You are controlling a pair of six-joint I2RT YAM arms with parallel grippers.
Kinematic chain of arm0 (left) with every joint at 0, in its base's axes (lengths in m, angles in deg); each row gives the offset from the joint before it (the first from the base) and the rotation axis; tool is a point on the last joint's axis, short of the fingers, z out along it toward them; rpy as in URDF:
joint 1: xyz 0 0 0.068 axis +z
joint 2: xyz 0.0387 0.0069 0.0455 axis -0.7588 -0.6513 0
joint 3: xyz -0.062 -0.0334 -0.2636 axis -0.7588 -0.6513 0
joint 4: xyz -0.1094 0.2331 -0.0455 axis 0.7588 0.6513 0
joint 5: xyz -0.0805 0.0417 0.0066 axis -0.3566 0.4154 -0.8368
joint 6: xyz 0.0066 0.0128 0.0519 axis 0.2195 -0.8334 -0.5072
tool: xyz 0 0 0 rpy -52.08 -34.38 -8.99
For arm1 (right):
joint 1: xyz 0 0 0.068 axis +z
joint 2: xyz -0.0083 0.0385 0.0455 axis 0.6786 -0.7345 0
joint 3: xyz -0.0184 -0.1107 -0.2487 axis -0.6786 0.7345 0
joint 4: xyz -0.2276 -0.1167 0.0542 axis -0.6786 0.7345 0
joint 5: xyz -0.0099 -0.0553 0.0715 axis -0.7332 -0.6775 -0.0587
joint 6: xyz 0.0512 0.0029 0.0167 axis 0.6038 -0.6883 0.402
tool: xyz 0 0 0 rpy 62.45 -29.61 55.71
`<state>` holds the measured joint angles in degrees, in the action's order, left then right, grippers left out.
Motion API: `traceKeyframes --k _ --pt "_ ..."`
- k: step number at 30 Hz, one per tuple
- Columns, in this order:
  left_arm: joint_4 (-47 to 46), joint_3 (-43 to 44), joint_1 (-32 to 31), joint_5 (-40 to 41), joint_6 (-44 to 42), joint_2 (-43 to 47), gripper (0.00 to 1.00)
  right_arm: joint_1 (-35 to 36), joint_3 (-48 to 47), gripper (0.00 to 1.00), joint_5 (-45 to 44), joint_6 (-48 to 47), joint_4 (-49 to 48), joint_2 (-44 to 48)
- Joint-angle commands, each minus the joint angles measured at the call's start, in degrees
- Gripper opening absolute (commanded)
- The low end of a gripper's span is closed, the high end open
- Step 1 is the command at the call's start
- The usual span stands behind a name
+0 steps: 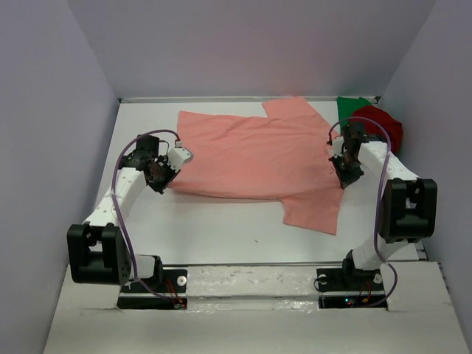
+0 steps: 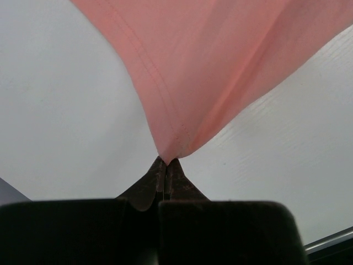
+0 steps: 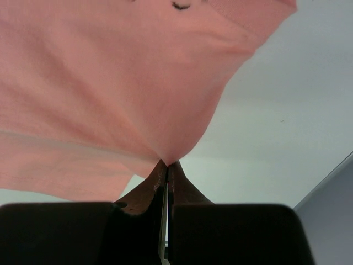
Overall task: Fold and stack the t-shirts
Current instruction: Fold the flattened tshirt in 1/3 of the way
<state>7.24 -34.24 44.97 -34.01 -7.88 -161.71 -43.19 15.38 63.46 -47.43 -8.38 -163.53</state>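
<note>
The salmon-pink t-shirt (image 1: pixel 254 158) lies spread across the middle of the table, one sleeve pointing to the back and one toward the front right. My left gripper (image 1: pixel 167 179) is shut on its near-left corner, and the cloth (image 2: pixel 209 66) rises taut from the pinched tips. My right gripper (image 1: pixel 341 174) is shut on the shirt's right edge, where the fabric (image 3: pixel 110 88) fans out from its tips. A dark red t-shirt (image 1: pixel 382 124) lies bunched at the back right corner on top of a green t-shirt (image 1: pixel 349 105).
Grey walls (image 1: pixel 59 110) enclose the white table (image 1: pixel 221 228) on three sides. The arm bases (image 1: pixel 151 284) sit on the near edge. The red and green pile lies just behind my right arm (image 1: pixel 405 206).
</note>
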Motion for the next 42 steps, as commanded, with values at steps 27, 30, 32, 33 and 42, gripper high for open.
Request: traceKeyframes --k 27,30,32,33,42 --pt "-2.87 9.66 0.87 2.93 3.47 -11.61 0.0 -1.22 -21.48 0.0 -5.21 -0.37 0.11 -15.56" --pt "-3.31 10.72 0.87 2.94 3.74 -13.19 0.0 -1.22 -24.29 0.0 -5.56 -0.46 0.46 -17.15" --pt "-3.31 11.51 0.78 2.85 3.82 -14.51 0.0 -1.75 -25.44 0.0 -5.65 -0.64 0.81 -18.74" --pt "-3.31 11.86 0.78 2.76 3.83 -14.86 0.0 -1.75 -26.4 0.0 -5.65 -0.81 0.99 -19.26" --pt "-4.01 14.32 0.69 1.71 4.97 -18.99 0.0 -1.75 -31.33 0.0 -6.35 -1.69 1.25 -26.11"
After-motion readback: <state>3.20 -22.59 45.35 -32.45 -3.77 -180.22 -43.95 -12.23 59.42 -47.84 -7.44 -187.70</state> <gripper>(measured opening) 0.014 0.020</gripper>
